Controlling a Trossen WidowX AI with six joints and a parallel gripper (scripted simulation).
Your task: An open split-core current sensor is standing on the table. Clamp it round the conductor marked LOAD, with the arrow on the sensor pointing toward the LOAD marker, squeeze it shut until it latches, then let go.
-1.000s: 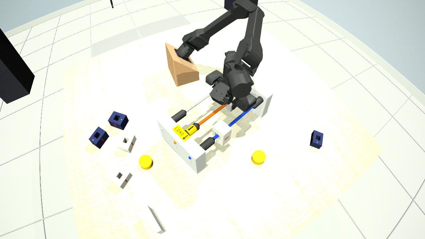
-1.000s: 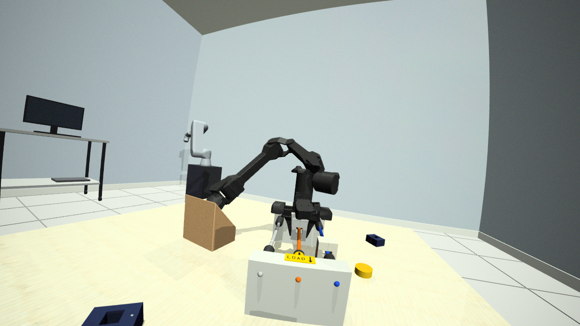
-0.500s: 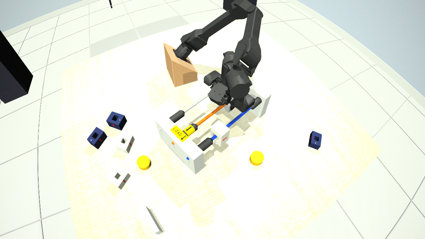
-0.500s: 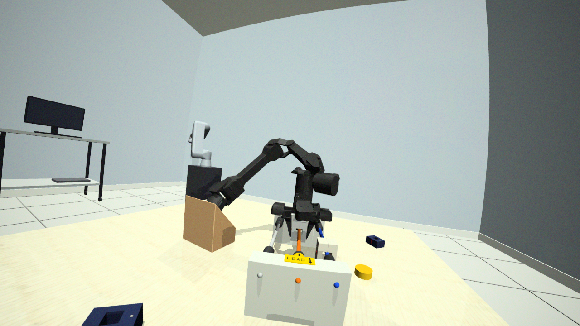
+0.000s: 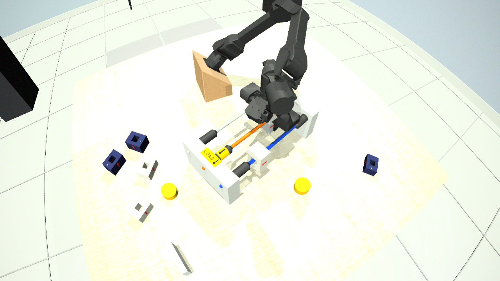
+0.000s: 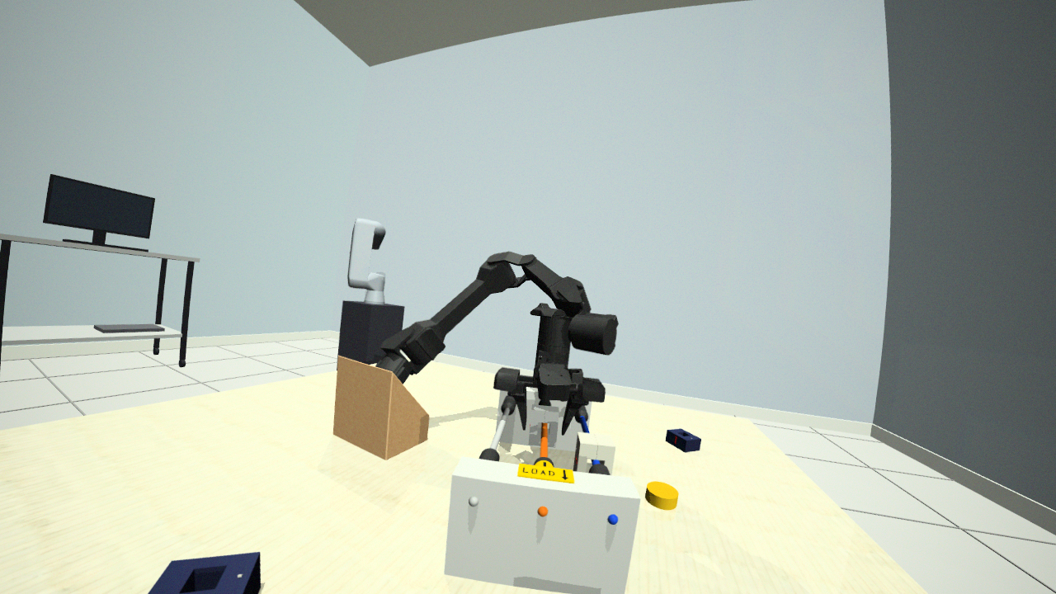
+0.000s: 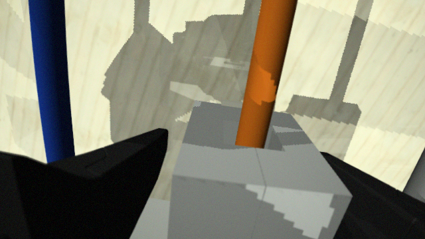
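Split-core sensor [image 5: 268,127] [image 7: 229,162]: seated around orange LOAD conductor [image 5: 246,135] [image 6: 544,439] [image 7: 267,66], toward worktop's rear edge, seam apparently closed | Gripper [image 5: 276,126] [image 6: 544,428] [image 7: 241,150]: parted, sensor released | Risk: sensor may be dragged during withdrawal, should a finger catch | Container: arm's foot enclosed by brown open-topped housing [image 5: 216,87] [image 6: 361,413]; other contents not discernible

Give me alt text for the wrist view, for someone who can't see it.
A closed grey sensor surrounds an orange conductor between the black fingers of an open gripper, with a visible gap beside the left-hand finger in the image. A blue conductor runs along the left.
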